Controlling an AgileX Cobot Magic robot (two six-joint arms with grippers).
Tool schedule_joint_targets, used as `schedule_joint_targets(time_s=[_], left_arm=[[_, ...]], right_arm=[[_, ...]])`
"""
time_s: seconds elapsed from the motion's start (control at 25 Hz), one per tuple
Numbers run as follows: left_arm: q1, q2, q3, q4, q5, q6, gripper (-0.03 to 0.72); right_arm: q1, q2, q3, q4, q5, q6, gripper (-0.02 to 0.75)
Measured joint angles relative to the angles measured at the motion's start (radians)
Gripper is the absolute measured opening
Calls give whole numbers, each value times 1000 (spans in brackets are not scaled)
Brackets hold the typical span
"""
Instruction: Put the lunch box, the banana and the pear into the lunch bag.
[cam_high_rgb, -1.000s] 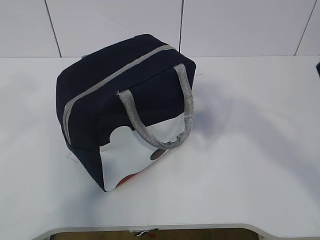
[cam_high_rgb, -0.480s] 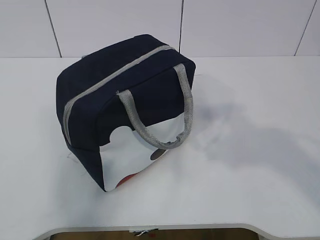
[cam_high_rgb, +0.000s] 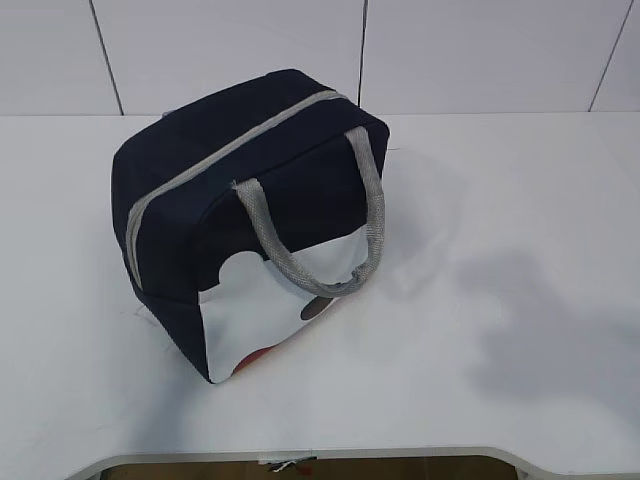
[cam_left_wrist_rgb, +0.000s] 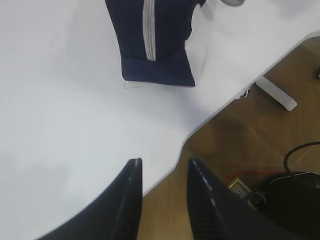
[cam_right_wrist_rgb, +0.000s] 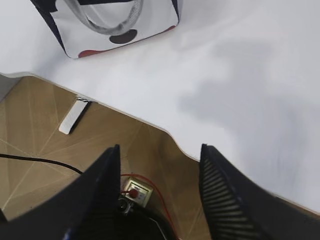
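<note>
Lunch bag (cam_high_rgb: 250, 215) on white table (cam_high_rgb: 500, 250), zipped shut; both grippers clear of it.

Left to right: left gripper (cam_left_wrist_rgb: 162, 167), fingers parted with a moderate gap, nothing held, hanging over the table's front edge, the bag well beyond it. Lunch bag, navy with grey zipper (cam_high_rgb: 215, 160) closed along its top, grey webbing handle (cam_high_rgb: 320, 235) lying down over the white lower panel, standing left of centre on the table. Table top plain white, front edge cut in a curve; soft shadow at right. White tiled wall (cam_high_rgb: 450, 50) behind. Right gripper (cam_right_wrist_rgb: 160, 155), fingers spread wide, empty, over the table edge. Floor (cam_right_wrist_rgb: 35, 130) brown, with cables and a socket box (cam_right_wrist_rgb: 134, 191).
</note>
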Motion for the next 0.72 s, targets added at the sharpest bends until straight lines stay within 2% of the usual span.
schedule_joint_targets(time_s=[0.44,0.72], left_arm=[[0,-208,250,2,-100,0,235],[0,-246,296,4,-141,0,235]], right_arm=[[0,-161,202,-58,2,-56,416],[0,-276,327,-75,-7,-77,416]])
